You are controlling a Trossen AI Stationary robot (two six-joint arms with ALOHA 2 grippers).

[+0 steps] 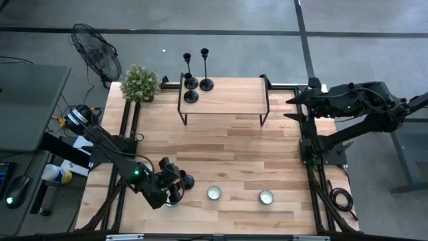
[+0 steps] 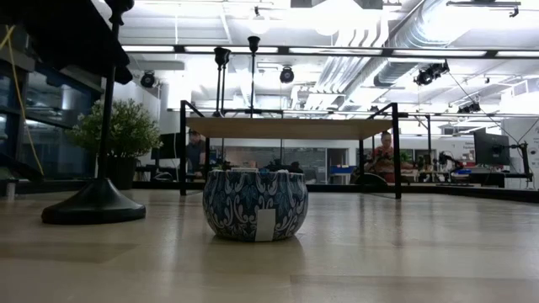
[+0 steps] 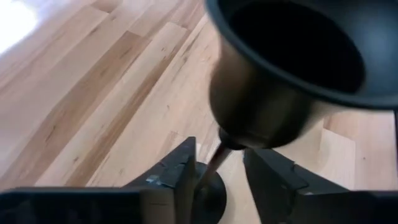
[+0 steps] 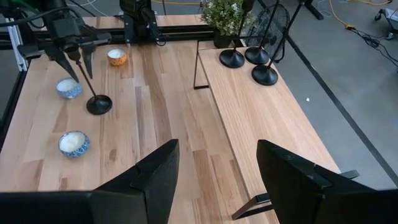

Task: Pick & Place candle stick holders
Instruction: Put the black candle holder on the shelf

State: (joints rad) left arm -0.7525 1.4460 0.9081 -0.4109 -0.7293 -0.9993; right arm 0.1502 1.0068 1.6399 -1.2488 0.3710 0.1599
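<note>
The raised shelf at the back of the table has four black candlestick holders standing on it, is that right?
Not quite: the high view shows three candlestick holders on the raised shelf. The fourth candlestick stands on the table near the front, with the left gripper around its stem.

Three candle stick holders (image 1: 192,82) stand on the raised shelf (image 1: 227,100); a fourth (image 4: 98,102) on the table (image 1: 267,147) among tealights (image 1: 214,193).

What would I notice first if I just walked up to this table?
Probably the left gripper near the table's front left corner, its fingers around the thin stem of a black candlestick standing on the wood. Then three more candlesticks bunched on the left end of the raised shelf at the back.
</note>
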